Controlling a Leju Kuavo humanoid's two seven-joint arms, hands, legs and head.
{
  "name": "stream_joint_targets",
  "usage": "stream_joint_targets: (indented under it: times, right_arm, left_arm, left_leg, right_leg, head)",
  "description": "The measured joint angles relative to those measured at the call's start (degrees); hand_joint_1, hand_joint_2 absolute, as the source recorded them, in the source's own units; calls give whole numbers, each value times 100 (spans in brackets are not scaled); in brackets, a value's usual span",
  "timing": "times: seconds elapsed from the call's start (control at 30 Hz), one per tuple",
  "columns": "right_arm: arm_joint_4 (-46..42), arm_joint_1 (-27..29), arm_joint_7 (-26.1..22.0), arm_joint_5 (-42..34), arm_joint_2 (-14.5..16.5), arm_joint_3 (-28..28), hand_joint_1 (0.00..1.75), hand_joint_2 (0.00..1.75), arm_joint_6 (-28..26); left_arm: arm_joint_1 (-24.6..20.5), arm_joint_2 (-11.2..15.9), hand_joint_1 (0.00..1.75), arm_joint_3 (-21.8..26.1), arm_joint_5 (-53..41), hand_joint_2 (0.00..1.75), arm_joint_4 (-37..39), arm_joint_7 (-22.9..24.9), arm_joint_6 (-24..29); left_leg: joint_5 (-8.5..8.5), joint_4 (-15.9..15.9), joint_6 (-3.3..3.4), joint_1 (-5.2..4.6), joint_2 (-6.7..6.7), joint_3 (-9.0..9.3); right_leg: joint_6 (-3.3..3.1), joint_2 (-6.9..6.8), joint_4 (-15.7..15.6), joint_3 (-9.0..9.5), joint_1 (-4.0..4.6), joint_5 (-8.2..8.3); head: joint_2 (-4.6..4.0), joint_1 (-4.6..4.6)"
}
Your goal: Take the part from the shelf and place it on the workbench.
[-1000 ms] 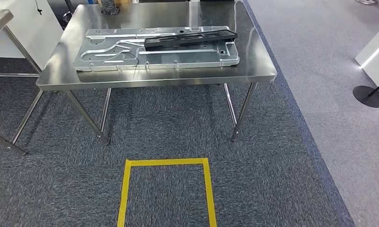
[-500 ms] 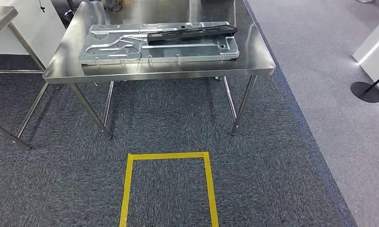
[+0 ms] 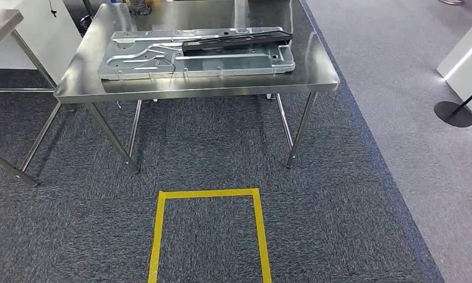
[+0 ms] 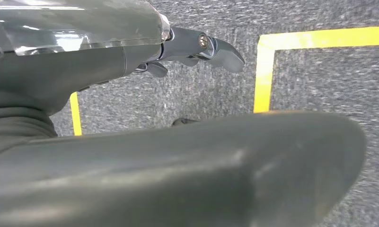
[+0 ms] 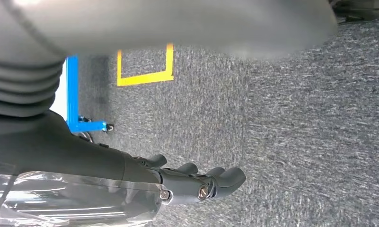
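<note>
As the part [image 3: 237,42] lies on the bench [image 3: 316,71], we judge placing done; our left hand [image 4: 197,49] and right hand [image 5: 197,182] hang empty, fingers loosely apart, so stepping away comes next.

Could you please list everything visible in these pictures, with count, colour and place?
workbench: one, shiny steel, ahead on thin legs
metal panel: one, silver-grey, flat on the workbench
black part: one, black, long, lying on the panel's far side
second table: one, steel, partly visible far left
tape rectangle: one, yellow, on the dark carpet before the workbench
stanchion base: one, black, on lighter floor at right
blue frame: one, blue, wheeled, on the carpet
left robot hand: one, grey, hanging, holding nothing
right robot hand: one, grey, hanging, holding nothing
</note>
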Motion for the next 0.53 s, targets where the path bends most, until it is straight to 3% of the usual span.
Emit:
stream_joint_targets:
  times: [0.13,0.23,0.37,0.43,0.5,0.53]
  right_arm:
    - [1,2,102,3,3,-3,0,175,-4]
    - [3,2,221,11,9,-3,0,175,-15]
    - [2,2,212,6,9,-3,0,175,-17]
    - [2,2,190,-15,9,-8,0,87,-9]
    - [2,0,140,-68,10,-27,0,0,29]
    - [2,0,129,-82,10,-32,0,0,43]
  left_arm:
    - [15,-2,0,1,-19,0,0,14,-2]
    - [1,0,0,2,-29,0,0,38,17]
    - [-2,0,0,3,-28,0,0,56,29]
    - [-2,0,0,4,-23,87,0,60,29]
    - [-3,0,0,9,-24,175,0,78,69]
    - [-3,0,0,11,-25,175,0,83,82]
  left_leg:
    - [24,-25,56,-25,-6,-26]
    - [39,-22,95,-48,-3,-44]
    - [43,-22,105,-53,-1,-50]
    - [46,-21,114,-54,0,-52]
    - [50,-17,132,-61,0,-60]
    - [51,-15,137,-63,0,-62]
  right_leg:
    - [-136,3,8,-41,9,10]
    - [-72,6,-17,-44,-11,53]
    - [-54,7,-28,-44,-15,64]
    - [-33,8,-36,-44,-17,73]
    - [44,9,-49,-46,-26,93]
    - [68,9,-52,-47,-29,97]
  head:
    - [0,0]
    - [0,0]
    - [0,0]
    - [0,0]
    - [0,0]
    - [0,0]
